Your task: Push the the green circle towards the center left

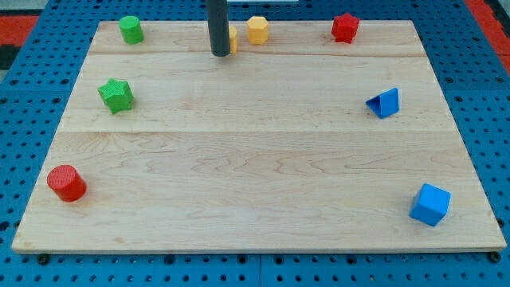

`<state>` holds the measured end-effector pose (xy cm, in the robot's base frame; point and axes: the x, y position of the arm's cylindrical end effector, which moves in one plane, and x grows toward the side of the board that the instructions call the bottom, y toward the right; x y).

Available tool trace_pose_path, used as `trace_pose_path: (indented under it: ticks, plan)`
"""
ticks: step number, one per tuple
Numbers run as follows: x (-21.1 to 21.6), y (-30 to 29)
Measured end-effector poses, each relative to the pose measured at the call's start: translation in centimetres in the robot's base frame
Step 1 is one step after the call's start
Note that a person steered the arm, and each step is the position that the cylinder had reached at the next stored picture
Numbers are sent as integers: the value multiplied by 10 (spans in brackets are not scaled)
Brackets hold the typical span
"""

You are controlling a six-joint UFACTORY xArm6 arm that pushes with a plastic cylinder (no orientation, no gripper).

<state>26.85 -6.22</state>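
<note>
Near 11 o'clock on the board: green circle (131, 29) is standing upright, close to the top edge, well apart from my tip.
Tip: my tip (221, 53) is resting at 12 o'clock, just beside a yellow block (233, 37) that the rod is mostly hiding; shape cannot tell.
Hand: none fitted, only a bare rod, so nothing is opening, closing or gripping.
Handling: green circle is looking like a short plastic cylinder, likely light, stiff, and sliding easily on smooth wood; being round, it may be rolling off the rod unless pushed through its middle.
Contact: I am judging its 12 o'clock face best, pushing toward 6 o'clock, then bearing toward 9 o'clock.
Risk: green star (115, 95) is sitting at 10 o'clock, near that path.
Others: yellow hexagon (257, 29) and red star (345, 27) along the top; blue triangle (385, 103) at 3 o'clock; blue cube (430, 204) at 4 o'clock; red cylinder (66, 182) at 8 o'clock.
Board (255, 175): pale planked wood, matte grain, lying on blue pegboard (16, 112).
</note>
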Motion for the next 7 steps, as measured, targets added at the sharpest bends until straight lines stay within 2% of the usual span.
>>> trace_pose_path:
  ticks: [2,3,4,5,6,7]
  plan:
    - [-26,-13]
    - [-26,20]
    - [-31,-29]
    - [-76,-96]
    - [-76,-106]
    - [-77,-161]
